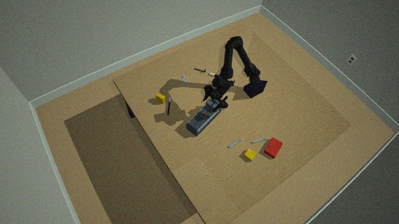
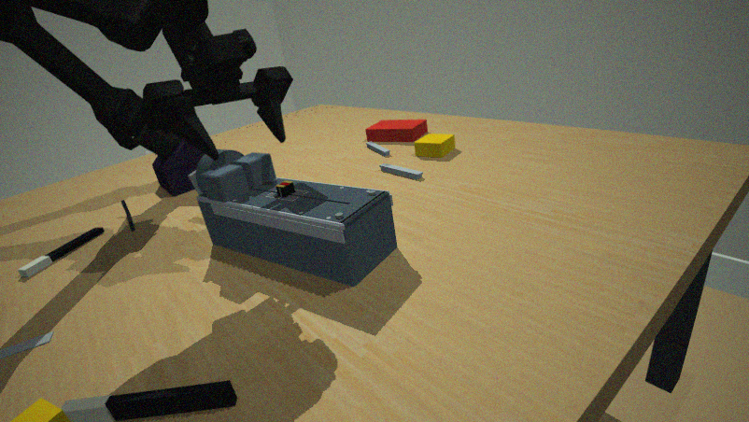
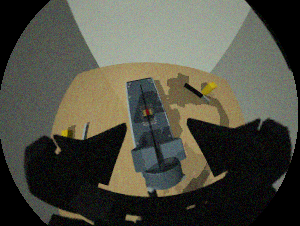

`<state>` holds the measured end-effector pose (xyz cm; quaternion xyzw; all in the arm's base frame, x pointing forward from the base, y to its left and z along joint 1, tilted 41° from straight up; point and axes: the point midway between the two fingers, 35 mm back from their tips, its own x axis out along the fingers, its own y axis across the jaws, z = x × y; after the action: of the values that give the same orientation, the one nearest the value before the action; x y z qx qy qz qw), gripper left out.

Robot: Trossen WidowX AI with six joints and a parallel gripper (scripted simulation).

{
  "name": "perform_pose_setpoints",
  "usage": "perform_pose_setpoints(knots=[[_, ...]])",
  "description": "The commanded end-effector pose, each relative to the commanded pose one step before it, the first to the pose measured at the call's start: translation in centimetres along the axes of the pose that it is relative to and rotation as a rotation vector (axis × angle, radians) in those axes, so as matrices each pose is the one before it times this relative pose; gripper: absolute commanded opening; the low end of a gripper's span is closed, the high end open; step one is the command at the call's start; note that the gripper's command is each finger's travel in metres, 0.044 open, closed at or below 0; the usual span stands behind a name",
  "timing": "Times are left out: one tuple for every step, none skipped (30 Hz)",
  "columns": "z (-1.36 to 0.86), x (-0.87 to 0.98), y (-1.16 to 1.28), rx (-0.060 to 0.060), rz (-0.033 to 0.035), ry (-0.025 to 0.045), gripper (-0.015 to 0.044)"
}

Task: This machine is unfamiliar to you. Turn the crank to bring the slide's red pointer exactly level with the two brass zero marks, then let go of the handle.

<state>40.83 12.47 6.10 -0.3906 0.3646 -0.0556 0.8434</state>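
The machine is a long blue-grey box (image 1: 193, 129) (image 2: 283, 251) (image 3: 135, 95) with two raised blocks and a round disc (image 2: 228, 155) (image 3: 164, 175) at its arm-side end. The small slide with the red pointer (image 1: 204, 113) (image 2: 285, 188) (image 3: 147, 112) sits in the top slot. Red and yellow show close together there, too small to tell whether pointer and brass marks are level. My gripper (image 1: 209, 105) (image 2: 249, 148) (image 3: 157, 123) is wide open and empty, above the disc end, with one fingertip on each side of the machine in the wrist view. The crank handle is hidden behind the disc and gripper.
A red block (image 1: 273, 147) (image 2: 397, 130), a yellow block (image 1: 250, 154) (image 2: 434, 146) and two grey bars lie on one side. Another yellow block (image 1: 160, 97) (image 3: 209, 89) and a black-handled tool (image 1: 168, 108) (image 2: 173, 399) (image 3: 193, 90) lie on the other.
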Motion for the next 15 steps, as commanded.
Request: perform_pose_setpoints(knots=[[-0.112,0.136,0.166,-0.0053,0.00329,0.00206,0.044],[0.0,0.0,0.0,0.0,0.0,0.0,0.044],[0.0,0.0,0.0,0.0,0.0,0.0,0.044],[0.083,-0.078,-0.005,0.0002,0.00007,0.00004,0.044],[0.249,-0.238,-0.016,0.0005,0.00019,0.00012,0.044],[0.409,-0.405,-0.031,0.0007,0.00025,0.00016,0.044],[0.49,-0.512,-0.045,0.0009,0.0002,0.00011,0.044],[0.479,-0.529,-0.053,0.0008,0.00008,0.00001,0.044],[0.467,-0.545,-0.062,0.0007,-0.00004,-0.00008,0.044],[0.455,-0.56,-0.07,0.0007,-0.00015,-0.00018,0.044],[0.442,-0.575,-0.079,0.0006,-0.00027,-0.00029,0.044],[0.429,-0.589,-0.089,0.0006,-0.00038,-0.00039,0.044],[0.341,-0.491,-0.079,0.0004,-0.00039,-0.0004,0.044],[0.2,-0.299,-0.051,0.0002,-0.00027,-0.00028,0.044],[0.066,-0.1,-0.017,0.0001,-0.00009,-0.0001,0.044]])
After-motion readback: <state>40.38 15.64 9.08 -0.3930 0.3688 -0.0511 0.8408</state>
